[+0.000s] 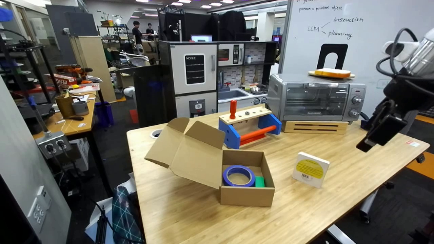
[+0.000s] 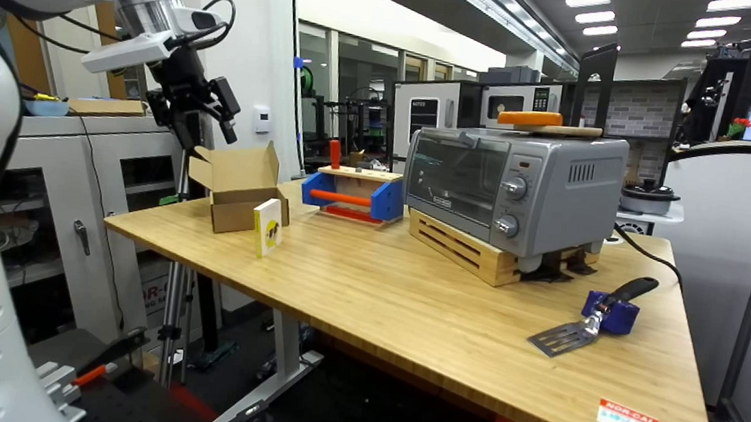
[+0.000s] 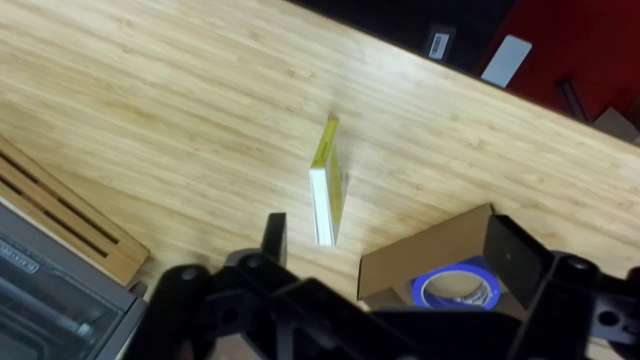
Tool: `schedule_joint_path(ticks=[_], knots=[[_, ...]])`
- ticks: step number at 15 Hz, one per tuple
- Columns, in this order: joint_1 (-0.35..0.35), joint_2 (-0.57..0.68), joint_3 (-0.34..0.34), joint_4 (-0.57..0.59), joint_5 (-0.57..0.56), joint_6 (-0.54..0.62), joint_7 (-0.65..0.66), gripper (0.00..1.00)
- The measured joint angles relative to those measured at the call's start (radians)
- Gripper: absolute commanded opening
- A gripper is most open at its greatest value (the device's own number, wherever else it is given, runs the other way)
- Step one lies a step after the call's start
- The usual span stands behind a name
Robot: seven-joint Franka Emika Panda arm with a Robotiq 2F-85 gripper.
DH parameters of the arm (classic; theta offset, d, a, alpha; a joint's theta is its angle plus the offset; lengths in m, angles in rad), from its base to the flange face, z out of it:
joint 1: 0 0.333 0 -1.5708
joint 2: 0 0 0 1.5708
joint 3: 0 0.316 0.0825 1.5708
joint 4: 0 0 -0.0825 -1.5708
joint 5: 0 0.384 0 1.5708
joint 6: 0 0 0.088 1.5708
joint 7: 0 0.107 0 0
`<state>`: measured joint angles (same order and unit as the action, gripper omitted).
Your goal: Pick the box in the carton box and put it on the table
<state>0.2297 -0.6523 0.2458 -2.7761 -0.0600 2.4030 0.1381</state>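
The box (image 1: 310, 169) is small and flat, white with a yellow patch and a yellow-green spine. It stands upright on the table (image 1: 190, 220), outside the carton box, in both exterior views (image 2: 268, 228) and the wrist view (image 3: 322, 200). The carton box (image 1: 247, 196) is brown with its lid flaps open; it also shows in the wrist view (image 3: 425, 250). My gripper (image 2: 209, 133) is open and empty, raised above the table. In the wrist view, the fingers (image 3: 395, 245) are wide apart, with the box beyond them and the carton partly hidden behind them.
A blue tape roll (image 1: 249, 176) and a green item (image 1: 259, 182) lie in the carton. A blue-and-red toy bench (image 1: 249, 127) stands behind it. A toaster oven (image 1: 317, 98) sits on a wooden crate (image 1: 315, 127). A spatula (image 2: 570, 336) rests on a purple holder (image 2: 620, 319).
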Motion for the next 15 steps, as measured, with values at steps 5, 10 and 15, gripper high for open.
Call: schedule_joint_path(ticks=[5, 10, 15], knots=[[-0.014, -0.062, -0.062, 0.002, -0.053, 0.053, -0.152, 1.00], [0.057, -0.056, -0.116, 0.002, 0.011, 0.052, -0.240, 1.00], [0.067, -0.056, -0.129, 0.002, 0.011, 0.052, -0.242, 1.00]])
